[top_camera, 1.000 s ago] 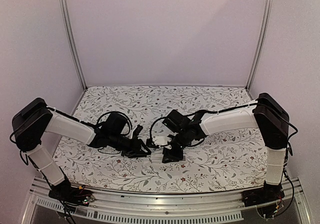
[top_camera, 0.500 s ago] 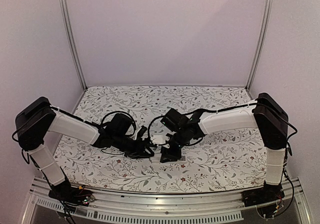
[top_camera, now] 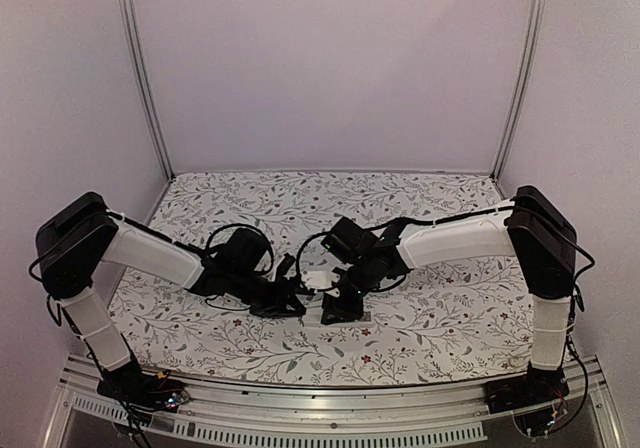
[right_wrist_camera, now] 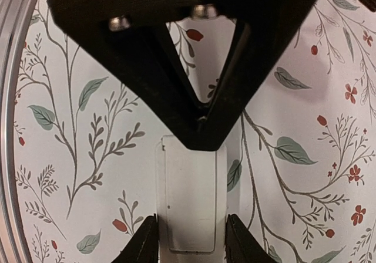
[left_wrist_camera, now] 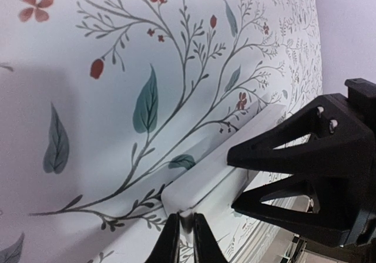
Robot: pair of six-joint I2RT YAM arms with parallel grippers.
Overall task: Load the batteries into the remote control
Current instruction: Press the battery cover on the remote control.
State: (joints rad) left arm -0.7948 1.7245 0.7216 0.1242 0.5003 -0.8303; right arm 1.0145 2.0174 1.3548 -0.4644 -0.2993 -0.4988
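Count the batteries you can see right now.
0. No battery shows in any view. Some may be hidden by the left gripper or the right gripper, which holds the white remote, or inside it.

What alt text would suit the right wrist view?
A white remote lies on a flowered table, gripped at its sides by the right gripper at the bottom edge. From the top, the left gripper, a shut black V, points down at the remote's upper end.
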